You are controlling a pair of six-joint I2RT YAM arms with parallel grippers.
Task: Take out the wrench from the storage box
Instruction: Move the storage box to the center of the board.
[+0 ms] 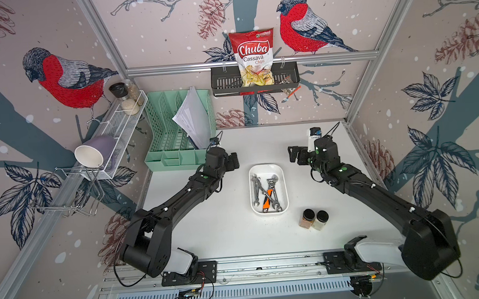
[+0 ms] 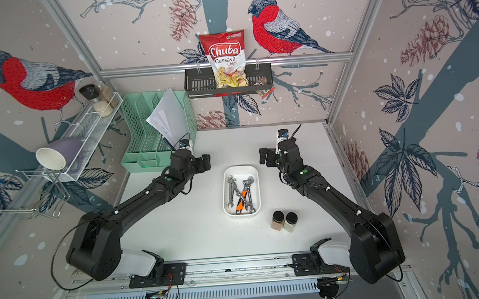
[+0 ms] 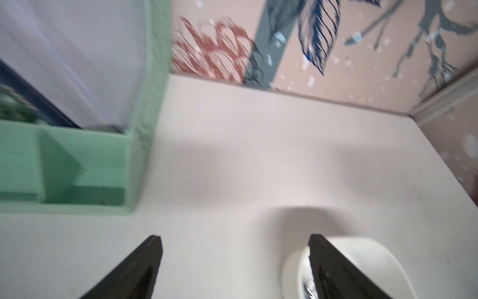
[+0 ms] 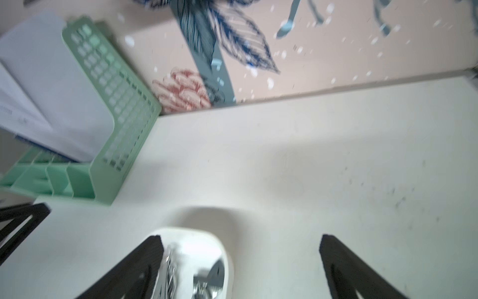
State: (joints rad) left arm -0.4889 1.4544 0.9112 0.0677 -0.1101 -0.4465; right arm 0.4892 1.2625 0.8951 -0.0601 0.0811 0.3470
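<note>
The storage box [image 1: 266,167] [image 2: 240,168] is a shallow white tub in the middle of the table. Several silver wrenches [image 1: 259,187] [image 2: 235,189] lie crossed inside it, along with an adjustable wrench with an orange-and-black handle [image 1: 268,196]. My left gripper [image 1: 234,160] [image 3: 234,238] hovers open and empty off the box's far left corner; the box rim [image 3: 362,248] shows behind one finger. My right gripper [image 1: 294,154] [image 4: 240,238] hovers open and empty off the far right corner, with the box rim [image 4: 196,233] and blurred wrench heads [image 4: 170,266] beside one finger.
A mint-green file organizer [image 1: 179,136] holding papers stands at the back left, close to the left gripper. Two spice jars [image 1: 313,219] stand near the box's front right corner. A black wall basket [image 1: 223,84] with a chips bag hangs on the back wall.
</note>
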